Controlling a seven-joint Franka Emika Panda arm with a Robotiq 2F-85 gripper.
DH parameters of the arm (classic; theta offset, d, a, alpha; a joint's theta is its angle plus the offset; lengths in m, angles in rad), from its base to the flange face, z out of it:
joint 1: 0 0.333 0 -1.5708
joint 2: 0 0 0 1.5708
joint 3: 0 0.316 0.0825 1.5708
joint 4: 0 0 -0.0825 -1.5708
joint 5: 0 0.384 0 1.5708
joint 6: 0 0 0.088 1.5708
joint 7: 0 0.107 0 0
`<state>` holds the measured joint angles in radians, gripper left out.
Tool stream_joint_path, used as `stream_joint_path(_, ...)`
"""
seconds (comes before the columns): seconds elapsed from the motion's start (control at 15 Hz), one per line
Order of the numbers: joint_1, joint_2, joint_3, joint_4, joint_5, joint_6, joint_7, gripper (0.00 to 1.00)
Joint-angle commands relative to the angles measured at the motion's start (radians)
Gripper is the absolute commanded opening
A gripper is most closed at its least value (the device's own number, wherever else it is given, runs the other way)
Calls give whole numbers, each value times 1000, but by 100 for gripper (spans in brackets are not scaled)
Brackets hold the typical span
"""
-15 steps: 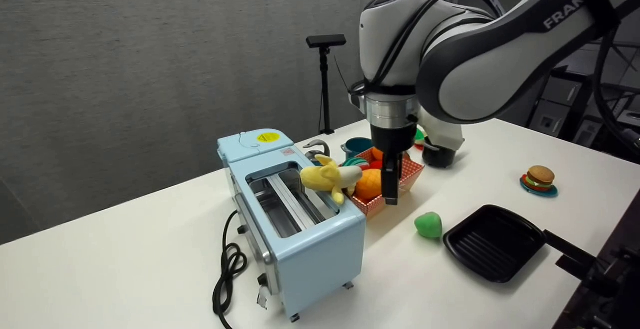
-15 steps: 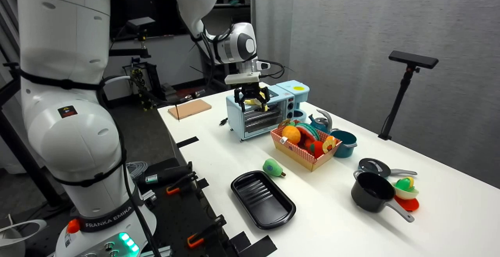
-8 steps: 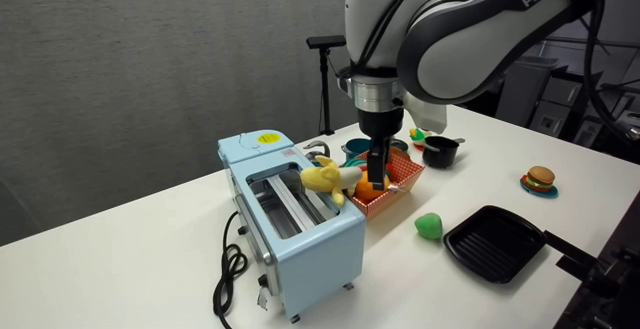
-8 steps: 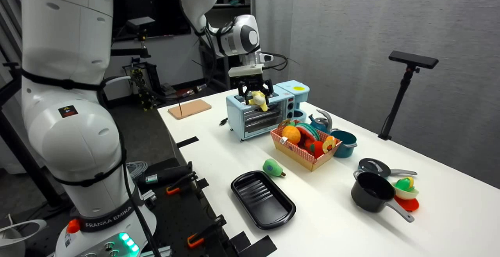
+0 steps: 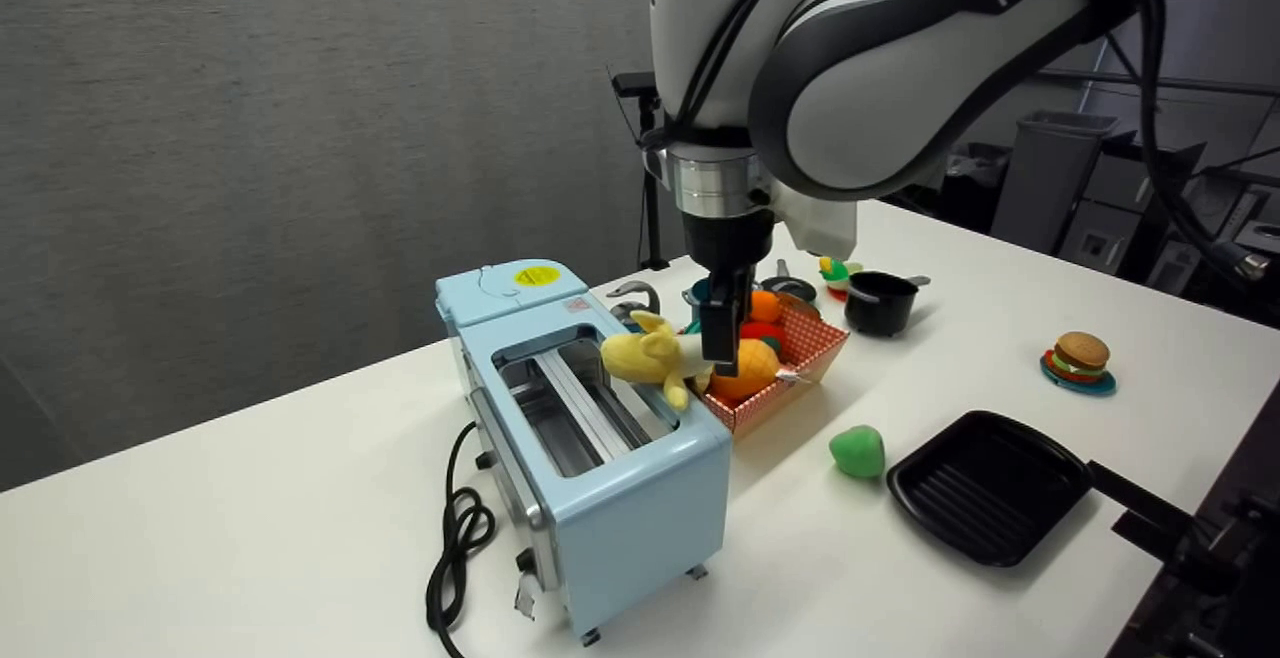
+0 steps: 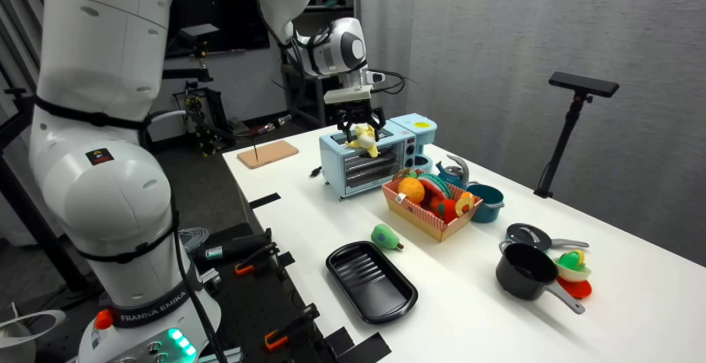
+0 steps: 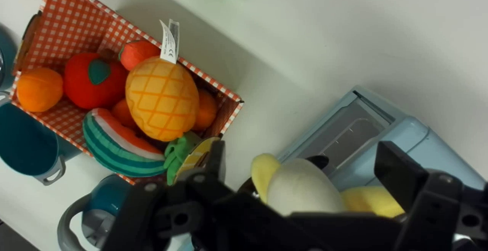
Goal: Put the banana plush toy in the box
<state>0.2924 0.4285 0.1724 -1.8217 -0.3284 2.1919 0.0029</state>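
Note:
The yellow banana plush toy (image 5: pixel 640 356) with a white peeled end lies on top of the light-blue toaster (image 5: pixel 640 528), over its open slot. It also shows in an exterior view (image 6: pixel 365 141). The box (image 6: pixel 419 220), lined in red-and-white check, stands on the table beside the toaster and holds several toy fruits; its checked wall shows in the wrist view (image 7: pixel 72 18). My gripper (image 7: pixel 307 163) is open, with its fingers wide apart on either side of the banana's white end (image 7: pixel 301 186). In an exterior view the gripper (image 5: pixel 720 363) hides that end's tip.
A green plush (image 5: pixel 857 451) and a black pan (image 5: pixel 990 488) lie in front of the box. A teal pot (image 6: pixel 486 202) and a kettle (image 6: pixel 455 171) stand behind it. A black saucepan (image 6: pixel 527 269) is farther along. A power cord (image 5: pixel 460 538) lies beside the toaster.
My gripper has risen a little and moved across from above the box's edge to the banana's white end. The banana, toaster and box have not moved.

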Motion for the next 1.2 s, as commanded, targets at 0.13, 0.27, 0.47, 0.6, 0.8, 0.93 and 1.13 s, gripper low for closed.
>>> stream_joint_path(0.13, 49, 86, -21, 115, -30, -51, 25, 100)
stream_joint_path(0.27, 61, 109, -24, 137, -31, -54, 25, 100)
stream_joint_path(0.47, 78, 141, -31, 164, -32, -55, 27, 100)
stream_joint_path(0.6, 87, 160, -36, 180, -34, -56, 27, 100)
stream_joint_path(0.8, 98, 183, -44, 204, -29, -59, 32, 75)
stream_joint_path(0.93, 104, 193, -48, 218, -30, -62, 34, 66)
stream_joint_path(1.13, 112, 195, -50, 228, -31, -74, 40, 42)
